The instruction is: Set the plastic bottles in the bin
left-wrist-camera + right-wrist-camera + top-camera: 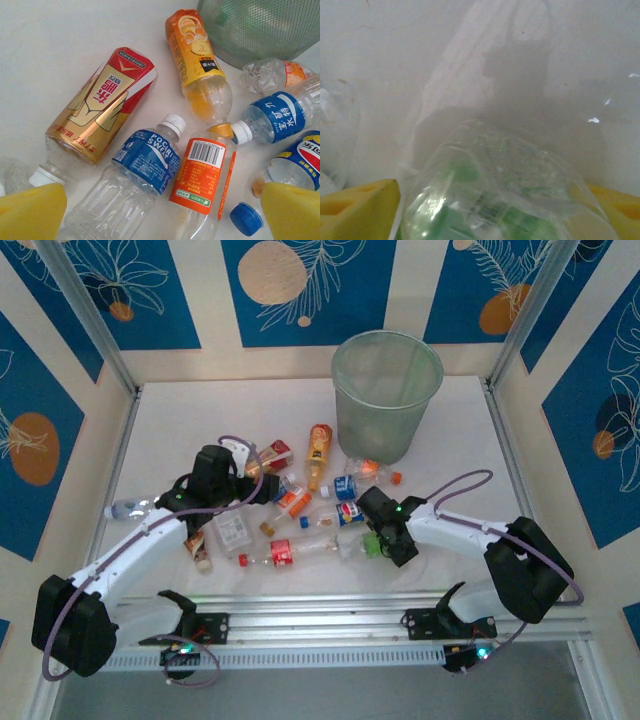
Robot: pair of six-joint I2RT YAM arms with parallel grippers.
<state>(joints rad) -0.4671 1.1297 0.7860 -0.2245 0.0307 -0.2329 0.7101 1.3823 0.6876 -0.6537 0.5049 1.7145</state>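
Observation:
The bin (387, 390) stands upright at the back of the table, and its mesh wall (260, 25) shows in the left wrist view. Several plastic bottles lie scattered in front of it. My left gripper (160, 215) is open, its yellow fingers (30, 212) spread above a blue-labelled Pocari Sweat bottle (145, 160) and an orange-labelled clear bottle (202, 175). A red-and-gold bottle (105, 107) and an amber orange bottle (197, 55) lie beyond. My right gripper (378, 537) is closing on a clear green-labelled bottle (500, 200).
A blue-labelled water bottle (277, 115), a Pepsi bottle (305, 157) and a crushed clear bottle (270, 75) lie near the bin's base. The blue cap (246, 218) on the Pepsi bottle sits by my left gripper. A red-labelled bottle (281, 552) and a clear bottle (130, 508) lie nearer the front.

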